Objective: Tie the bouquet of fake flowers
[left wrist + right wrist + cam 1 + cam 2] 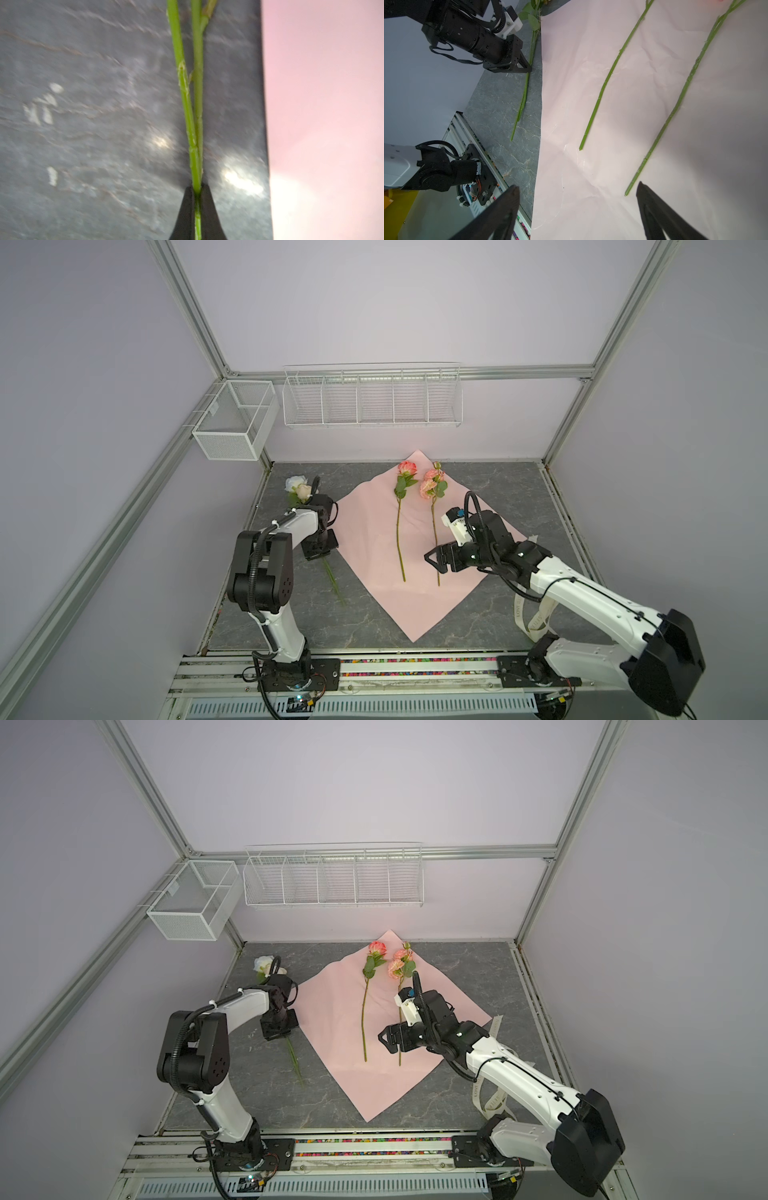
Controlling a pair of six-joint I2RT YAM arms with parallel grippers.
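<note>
Gripping both green stems (197, 83) of the white and cream roses (296, 485) in the closed left pincer (197, 188), on the counter (353, 630) beside the pink wrapping paper (374, 539). Holding the right pincer (577, 185) open over the paper, near two pink roses (407, 469) lying apart.

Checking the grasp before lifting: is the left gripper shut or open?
Shut. In the left wrist view the left gripper pinches two green stems between its jaws.
</note>
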